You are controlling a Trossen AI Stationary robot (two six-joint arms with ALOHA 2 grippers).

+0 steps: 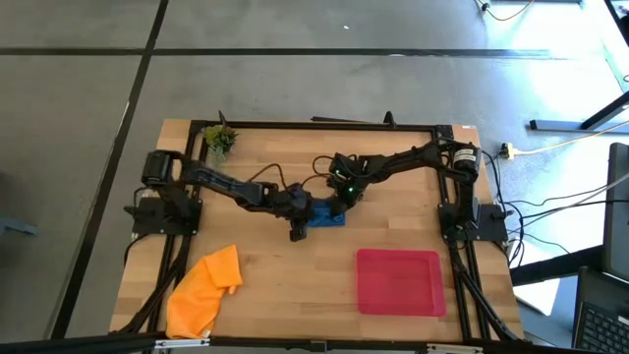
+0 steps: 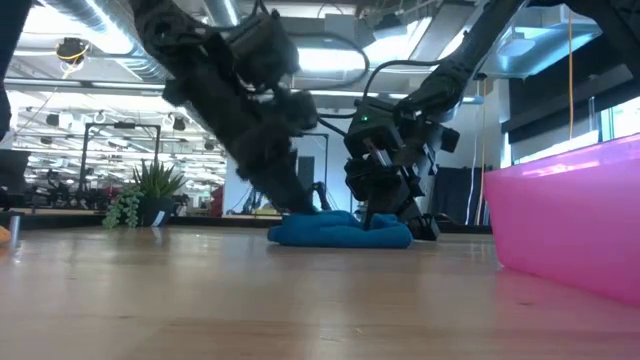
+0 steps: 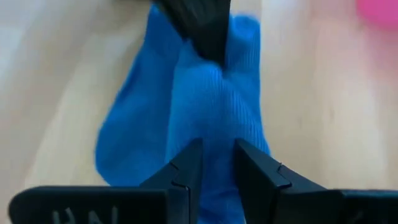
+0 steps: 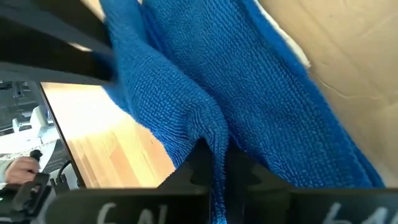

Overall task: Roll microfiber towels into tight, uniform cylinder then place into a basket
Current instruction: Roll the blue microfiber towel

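Observation:
The blue towel [image 1: 326,215] lies bunched on the table's middle, its underside on the wood; it also shows in the low view [image 2: 340,231]. My left gripper [image 1: 300,218] is at its left end, part open just above the cloth. My right gripper [image 1: 343,200] is at its far right end, shut on a ridge of cloth [image 4: 186,106]. The orange towel [image 1: 204,291] lies crumpled at the near left corner. The red tray [image 1: 398,282] sits flat at the near right. My left gripper holds its two fingers part open just above the blue towel [image 3: 216,158], at the towel's left end. The fingers slant down from the table's left. The towel lies on the table. My right gripper pinches a fold of the blue towel [image 4: 217,146] between its two fingers, at the towel's far right end. The fingers slant down from the far right. The cloth runs on from the fingers in a ridge, and its lower part rests on the table.
A small potted plant [image 1: 220,141] stands at the far left corner. Bare wood [image 1: 295,285] lies between the orange towel and the tray. The tray's pink wall [image 2: 565,215] rises close on the right of the low view.

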